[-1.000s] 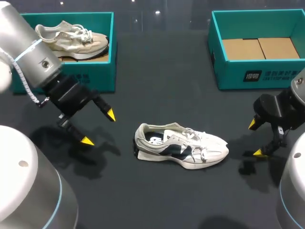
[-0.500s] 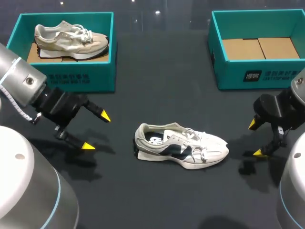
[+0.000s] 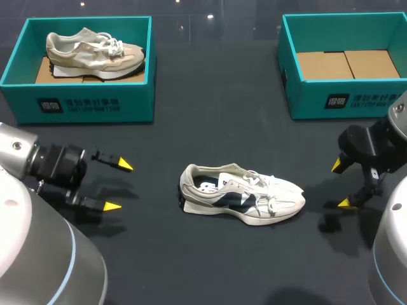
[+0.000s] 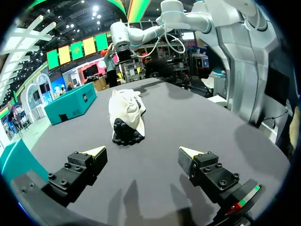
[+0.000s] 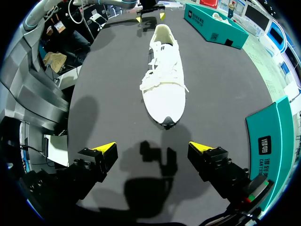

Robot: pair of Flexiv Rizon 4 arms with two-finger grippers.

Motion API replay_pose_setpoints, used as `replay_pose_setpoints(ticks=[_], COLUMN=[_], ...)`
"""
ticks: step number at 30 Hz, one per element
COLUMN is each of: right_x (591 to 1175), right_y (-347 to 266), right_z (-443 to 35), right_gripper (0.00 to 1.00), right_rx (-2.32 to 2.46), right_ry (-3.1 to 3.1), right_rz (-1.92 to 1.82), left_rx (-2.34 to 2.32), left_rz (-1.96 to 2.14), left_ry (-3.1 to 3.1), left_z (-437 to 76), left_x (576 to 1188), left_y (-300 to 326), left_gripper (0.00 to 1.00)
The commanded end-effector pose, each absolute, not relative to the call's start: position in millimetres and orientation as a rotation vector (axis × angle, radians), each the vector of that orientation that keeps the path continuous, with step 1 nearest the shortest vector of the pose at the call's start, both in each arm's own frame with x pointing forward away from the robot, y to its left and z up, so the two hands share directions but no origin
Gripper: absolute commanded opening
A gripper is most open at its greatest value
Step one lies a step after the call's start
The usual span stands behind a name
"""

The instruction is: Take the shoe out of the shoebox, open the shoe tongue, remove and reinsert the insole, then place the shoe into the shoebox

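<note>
Head view: fixed, high behind the robot, looking down; distant, spanning the dark surface (image 3: 210, 114) from left shoebox (image 3: 137, 95) to right shoebox (image 3: 305, 95).
Left wrist view: low, near the surface, facing the white shoe (image 4: 127, 115) heel-on.
Right wrist view: steeper, facing its toe.
All three share the shoe and the surface around it.

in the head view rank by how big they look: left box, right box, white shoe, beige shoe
1. left box and right box: look alike; the right one runs off the view's edge, so not ranked.
2. white shoe
3. beige shoe, though it lies farther from the camera, so unsure.
</note>
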State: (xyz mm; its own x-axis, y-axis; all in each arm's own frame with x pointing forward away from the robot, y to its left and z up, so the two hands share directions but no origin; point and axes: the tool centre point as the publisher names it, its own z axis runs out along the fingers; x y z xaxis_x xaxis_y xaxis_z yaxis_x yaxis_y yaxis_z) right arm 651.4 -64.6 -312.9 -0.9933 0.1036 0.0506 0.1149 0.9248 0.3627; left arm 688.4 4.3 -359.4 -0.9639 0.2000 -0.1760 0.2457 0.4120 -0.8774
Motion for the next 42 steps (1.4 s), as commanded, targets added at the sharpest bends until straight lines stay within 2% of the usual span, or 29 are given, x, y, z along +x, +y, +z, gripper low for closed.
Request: replay_pose_setpoints(ticks=[1, 9, 14, 28, 42], right_x=[649, 649, 649, 649, 649], right_y=[-65, -65, -65, -65, -65], right_z=[-313, -313, -313, -313, -313], right_gripper=[1.0, 1.0, 1.0, 1.0, 1.0], right_rx=[-0.174, -0.174, -0.174, -0.174, -0.174], right_ry=[-3.056, -3.056, -3.056, -3.056, -3.056], right_rz=[-0.575, -0.575, -0.575, -0.575, -0.575], left_rx=[0.401, 0.223, 0.206, 0.18, 0.137], left_rz=[-1.618, -1.934, -1.988, -1.985, -1.984], left_ry=[2.599, 2.554, 2.54, 2.553, 2.57], left_z=[-358, -385, -397, -400, -402], left_x=[685, 717, 723, 725, 717], left_y=[4, 12, 13, -2, -60], left_gripper=[1.0, 1.0, 1.0, 1.0, 1.0])
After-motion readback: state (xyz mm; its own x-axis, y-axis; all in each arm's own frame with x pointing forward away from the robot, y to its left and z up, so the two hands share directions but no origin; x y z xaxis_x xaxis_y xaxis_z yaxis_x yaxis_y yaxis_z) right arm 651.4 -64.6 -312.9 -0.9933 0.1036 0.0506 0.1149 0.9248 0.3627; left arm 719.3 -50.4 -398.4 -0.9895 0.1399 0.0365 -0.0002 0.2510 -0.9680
